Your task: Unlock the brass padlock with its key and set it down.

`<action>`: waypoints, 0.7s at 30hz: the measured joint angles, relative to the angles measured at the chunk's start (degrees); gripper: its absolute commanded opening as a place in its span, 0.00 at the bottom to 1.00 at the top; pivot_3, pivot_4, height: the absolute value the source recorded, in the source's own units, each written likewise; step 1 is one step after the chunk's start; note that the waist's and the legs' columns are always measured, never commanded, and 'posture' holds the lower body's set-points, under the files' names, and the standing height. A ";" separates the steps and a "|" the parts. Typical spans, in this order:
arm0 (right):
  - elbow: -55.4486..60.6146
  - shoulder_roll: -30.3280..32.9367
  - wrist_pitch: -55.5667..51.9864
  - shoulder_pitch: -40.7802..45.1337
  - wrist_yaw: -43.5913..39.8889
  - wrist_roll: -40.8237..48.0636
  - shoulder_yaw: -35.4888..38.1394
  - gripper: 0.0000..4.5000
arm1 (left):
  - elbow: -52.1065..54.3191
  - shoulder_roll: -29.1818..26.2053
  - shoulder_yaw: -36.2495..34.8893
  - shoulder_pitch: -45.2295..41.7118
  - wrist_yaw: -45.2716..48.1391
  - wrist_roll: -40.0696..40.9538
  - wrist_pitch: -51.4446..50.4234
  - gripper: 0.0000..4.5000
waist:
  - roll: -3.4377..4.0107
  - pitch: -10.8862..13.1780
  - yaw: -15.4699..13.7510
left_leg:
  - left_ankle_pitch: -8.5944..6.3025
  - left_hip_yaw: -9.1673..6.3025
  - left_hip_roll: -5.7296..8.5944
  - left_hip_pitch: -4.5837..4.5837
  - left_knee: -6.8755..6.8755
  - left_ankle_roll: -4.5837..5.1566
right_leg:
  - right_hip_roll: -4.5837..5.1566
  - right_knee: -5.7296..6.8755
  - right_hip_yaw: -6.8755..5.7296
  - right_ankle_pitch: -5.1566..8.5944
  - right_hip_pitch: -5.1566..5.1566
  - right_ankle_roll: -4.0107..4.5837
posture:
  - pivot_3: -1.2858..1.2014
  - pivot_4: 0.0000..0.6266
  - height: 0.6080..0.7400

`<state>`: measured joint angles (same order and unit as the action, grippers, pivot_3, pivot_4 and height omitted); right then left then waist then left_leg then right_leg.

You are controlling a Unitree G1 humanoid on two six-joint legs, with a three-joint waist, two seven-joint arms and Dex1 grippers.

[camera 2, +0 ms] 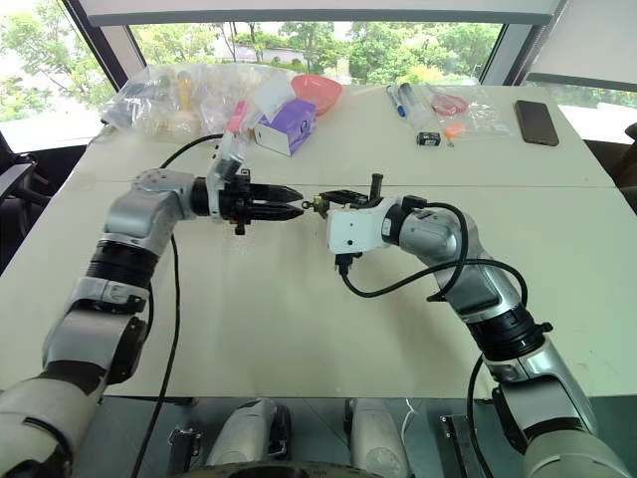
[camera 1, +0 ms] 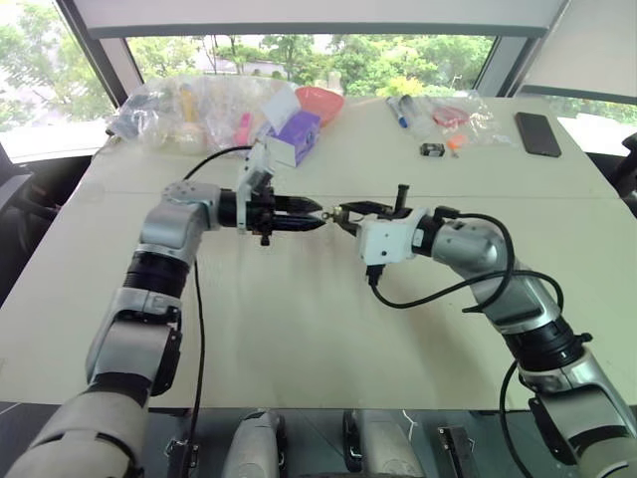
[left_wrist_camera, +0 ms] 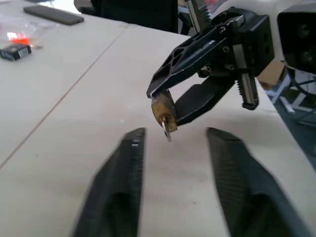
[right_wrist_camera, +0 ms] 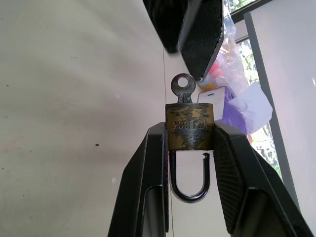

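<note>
a wide matte off-white tabletop (camera 1: 299, 329) runs under tall windows, with crinkled clear plastic bags (camera 1: 174, 112) along its far edge at the left. above the middle of the tabletop the left gripper (left_wrist_camera: 173, 148) holds its ribbed black fingers apart, gripping nothing. just beyond their tips hangs the brass padlock (right_wrist_camera: 189, 132), a tarnished stamped block pinched between the right gripper (right_wrist_camera: 190, 148) fingers, its curved silver shackle sprung free on one side. the key (right_wrist_camera: 182, 89), thin dull metal with a round eyelet, sticks from the body.

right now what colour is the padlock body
Dull yellow-brass, mottled dark; the brass padlock shows best in the right wrist view.
</note>
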<state>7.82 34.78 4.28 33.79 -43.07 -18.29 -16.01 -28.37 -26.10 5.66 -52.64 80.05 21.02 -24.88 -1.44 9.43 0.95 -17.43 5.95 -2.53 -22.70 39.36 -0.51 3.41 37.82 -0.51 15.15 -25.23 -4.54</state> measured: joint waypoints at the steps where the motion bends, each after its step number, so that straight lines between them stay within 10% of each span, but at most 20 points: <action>1: 0.00 -0.02 0.00 0.00 0.01 -0.05 0.00 0.15 | 0.02 0.11 -0.27 0.00 -0.28 0.80 -1.79 0.49 | 0.00 0.00 -0.07 | 0.00 0.00 0.00 0.00 0.00 0.00 | 0.01 0.00 0.00 0.00 0.00 0.00 | 0.52 0.24 0.96; 16: 0.02 -1.01 -0.11 0.09 1.55 -0.74 0.00 0.15 | -2.87 6.12 -2.01 -1.46 -5.21 2.56 -3.84 0.49 | 0.00 0.00 -0.18 | 0.00 0.01 0.03 0.00 0.00 0.00 | 0.04 0.00 0.00 0.00 0.00 0.00 | 0.52 0.24 0.96; 21: 1.06 -1.16 -0.30 0.10 1.62 -0.89 0.00 0.15 | -5.18 7.76 -2.00 -2.30 -5.55 1.62 -1.61 0.10 | 0.00 0.00 -0.11 | 0.00 0.01 0.03 0.00 0.00 -0.01 | 0.03 0.00 0.00 0.00 0.00 0.00 | 0.52 0.24 0.96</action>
<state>8.88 33.62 3.99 33.89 -41.45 -19.19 -16.00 -33.55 -18.34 3.66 -54.94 74.49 22.64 -26.48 -1.44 9.43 0.84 -17.42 5.96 -2.50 -22.69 39.36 -0.52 3.44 37.82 -0.51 15.15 -25.23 -4.54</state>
